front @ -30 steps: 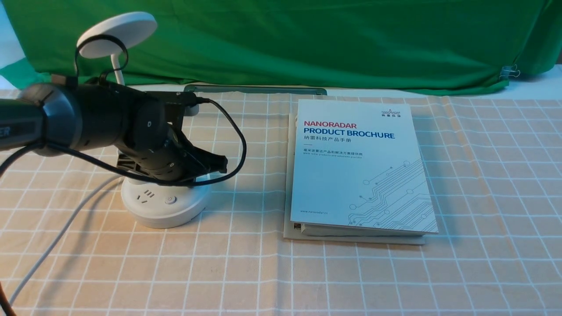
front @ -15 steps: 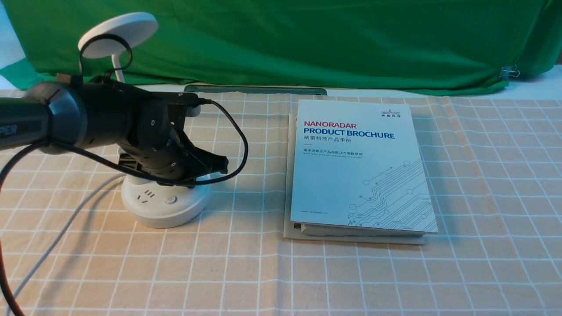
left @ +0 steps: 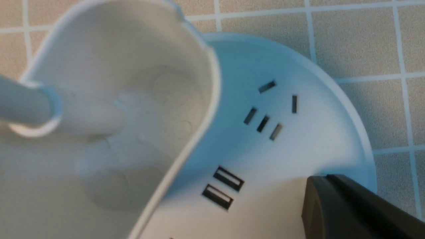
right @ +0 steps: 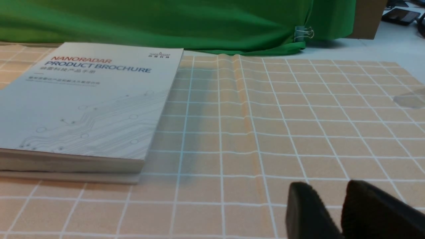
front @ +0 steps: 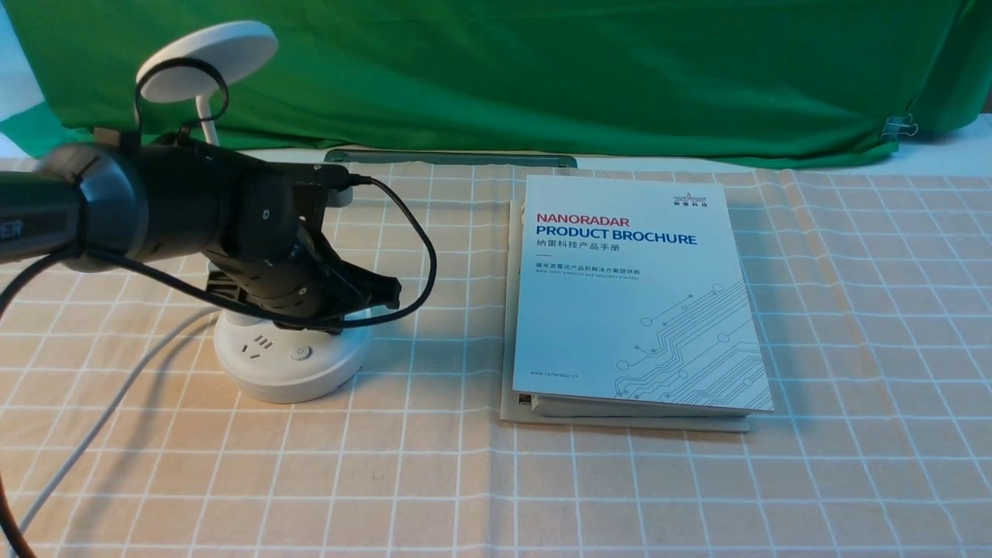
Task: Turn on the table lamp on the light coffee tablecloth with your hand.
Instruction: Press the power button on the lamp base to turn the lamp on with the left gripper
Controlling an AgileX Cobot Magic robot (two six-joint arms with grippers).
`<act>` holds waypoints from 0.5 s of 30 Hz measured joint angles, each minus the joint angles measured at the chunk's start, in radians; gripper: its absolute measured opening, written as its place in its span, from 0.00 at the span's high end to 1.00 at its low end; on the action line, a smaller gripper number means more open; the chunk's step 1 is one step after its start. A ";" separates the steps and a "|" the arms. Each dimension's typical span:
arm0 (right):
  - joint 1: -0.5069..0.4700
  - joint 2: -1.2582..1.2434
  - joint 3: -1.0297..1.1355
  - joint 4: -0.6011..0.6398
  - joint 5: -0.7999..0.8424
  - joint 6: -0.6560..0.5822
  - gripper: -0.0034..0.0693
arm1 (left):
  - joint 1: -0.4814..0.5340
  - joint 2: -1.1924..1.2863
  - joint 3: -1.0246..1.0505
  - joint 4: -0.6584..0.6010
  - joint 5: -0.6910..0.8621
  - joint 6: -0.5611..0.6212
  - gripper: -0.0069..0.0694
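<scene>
The white table lamp stands at the left on the light coffee tablecloth. Its disc head is raised on a thin neck, and its round base carries sockets and a round button. My left hand reaches across the lamp from the left, hiding the cup holder; the left gripper is shut and empty, low over the base's right rim. The left wrist view shows the cup holder, the base, the USB ports and the shut left gripper. My right gripper hovers over bare cloth, fingers slightly apart.
A stack of brochures lies flat right of the lamp. The lamp's white cord runs off to the front left. A green backdrop hangs behind the table. A black cable loops off my left wrist.
My left arm has barely moved; the gripper stays shut over the lamp base. The brochures have not moved.
</scene>
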 joint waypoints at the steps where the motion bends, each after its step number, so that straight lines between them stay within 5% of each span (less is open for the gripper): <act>1: 0.000 0.000 0.000 0.000 0.000 0.000 0.63 | 0.001 -0.008 0.004 -0.001 0.006 0.002 0.91; 15: 0.000 0.000 0.000 0.000 0.001 0.000 0.63 | 0.002 0.013 0.003 0.002 -0.042 0.002 0.91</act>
